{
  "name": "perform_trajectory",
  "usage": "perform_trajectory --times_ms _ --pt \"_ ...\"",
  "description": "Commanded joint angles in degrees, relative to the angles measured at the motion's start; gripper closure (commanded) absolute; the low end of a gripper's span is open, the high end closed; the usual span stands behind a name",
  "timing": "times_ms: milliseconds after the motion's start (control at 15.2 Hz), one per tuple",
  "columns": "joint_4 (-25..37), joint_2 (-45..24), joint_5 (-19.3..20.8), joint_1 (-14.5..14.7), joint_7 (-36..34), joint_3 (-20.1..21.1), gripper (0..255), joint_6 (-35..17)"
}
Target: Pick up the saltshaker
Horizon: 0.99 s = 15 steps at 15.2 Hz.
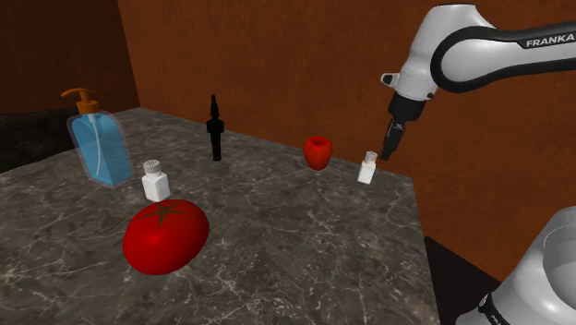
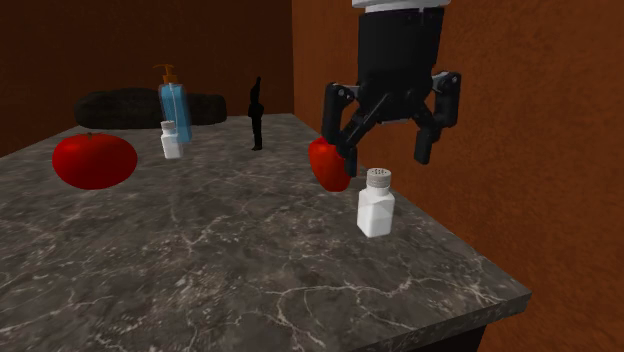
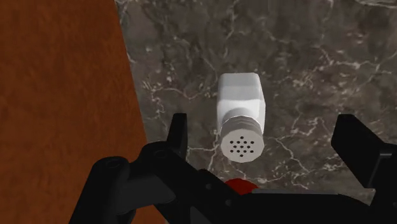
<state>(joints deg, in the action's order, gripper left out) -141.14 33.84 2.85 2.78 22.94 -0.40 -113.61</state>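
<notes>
A white saltshaker (image 1: 367, 168) with a grey perforated cap stands upright on the dark marble counter (image 1: 277, 240), close to its edge by the brown wall. My black gripper (image 1: 390, 146) hangs just above it, open. In the second exterior view the gripper (image 2: 385, 158) hovers over the saltshaker (image 2: 375, 203) with its fingers (image 2: 345, 150) spread to either side, not touching it. In the wrist view the saltshaker (image 3: 240, 118) lies between and beyond the two fingers (image 3: 178, 133) of the gripper (image 3: 267, 137), nearer one of them.
A second white shaker (image 1: 154, 180) stands by a big red tomato (image 1: 166, 236). A small red fruit (image 1: 318, 151) sits close behind the saltshaker. A black bottle (image 1: 216, 127) and a blue soap dispenser (image 1: 97, 143) stand farther back. The counter edge (image 2: 500, 300) drops off nearby.
</notes>
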Motion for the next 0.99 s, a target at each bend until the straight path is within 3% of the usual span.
perform_trajectory --times_ms 0,594,660,924 --pt "-0.4 -2.9 1.2 0.4 2.0 -0.1 0 -4.4" --pt "-5.2 -4.5 1.4 0.3 1.6 -0.1 0 -10.7" --pt "-5.1 -4.5 1.4 0.3 1.6 -0.1 255 -10.6" --pt "-5.0 -4.5 1.4 0.3 1.5 -0.1 255 -10.6"
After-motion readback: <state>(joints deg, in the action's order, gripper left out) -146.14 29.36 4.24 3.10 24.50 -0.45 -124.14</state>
